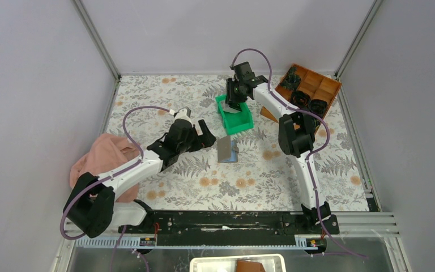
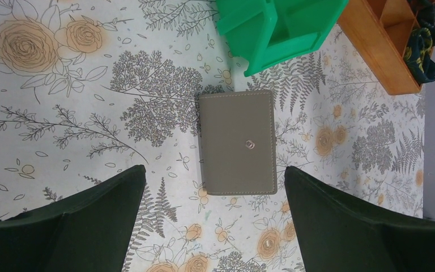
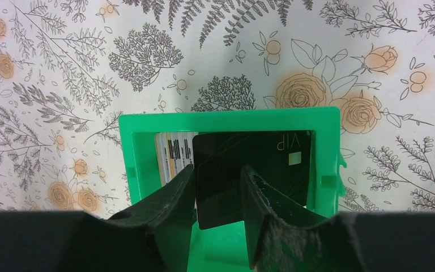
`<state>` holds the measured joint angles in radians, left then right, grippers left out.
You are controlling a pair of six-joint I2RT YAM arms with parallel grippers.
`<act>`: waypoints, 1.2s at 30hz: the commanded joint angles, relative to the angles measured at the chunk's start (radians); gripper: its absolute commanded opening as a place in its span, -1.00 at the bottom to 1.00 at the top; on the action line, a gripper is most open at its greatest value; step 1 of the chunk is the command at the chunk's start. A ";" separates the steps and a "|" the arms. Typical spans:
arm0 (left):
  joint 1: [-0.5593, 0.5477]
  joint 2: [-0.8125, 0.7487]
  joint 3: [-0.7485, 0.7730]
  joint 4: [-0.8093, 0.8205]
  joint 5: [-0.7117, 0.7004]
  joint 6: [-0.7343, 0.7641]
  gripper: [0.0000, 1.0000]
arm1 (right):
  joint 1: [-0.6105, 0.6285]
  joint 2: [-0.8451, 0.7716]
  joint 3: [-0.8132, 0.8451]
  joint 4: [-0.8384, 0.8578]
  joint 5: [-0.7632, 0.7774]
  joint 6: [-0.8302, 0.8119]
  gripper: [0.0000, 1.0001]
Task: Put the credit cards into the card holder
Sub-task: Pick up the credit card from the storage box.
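Your right gripper (image 3: 216, 170) stood half-spread over thin, stiff, slippery credit cards (image 3: 272, 164) in the green bin (image 3: 226, 118); grip unclear, edges suited pinching. Your left gripper (image 2: 215, 170) gaped.

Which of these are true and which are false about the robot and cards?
1. The card holder lies partly open on the table. True.
2. The left gripper holds the card holder. False: it is open and not touching it.
3. A black card sits inside the green bin. True.
4. The right gripper is far from the green bin. False: its fingers reach into it.
5. The bin holds one card only. False: a paler card shows beside the black one.
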<state>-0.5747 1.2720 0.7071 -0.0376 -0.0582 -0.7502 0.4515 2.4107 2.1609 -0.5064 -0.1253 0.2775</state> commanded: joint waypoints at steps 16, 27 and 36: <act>0.011 0.042 0.036 0.059 0.032 0.008 1.00 | 0.013 -0.081 0.091 -0.056 -0.032 -0.002 -0.29; 0.014 0.038 0.030 0.067 0.036 0.003 1.00 | -0.004 -0.106 0.078 -0.086 0.060 -0.048 -0.33; 0.015 0.045 0.028 0.084 0.041 -0.010 1.00 | -0.003 -0.107 0.092 -0.151 0.199 -0.144 -0.38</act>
<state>-0.5682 1.3083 0.7177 -0.0219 -0.0391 -0.7502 0.4503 2.3707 2.2074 -0.6128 -0.0082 0.1989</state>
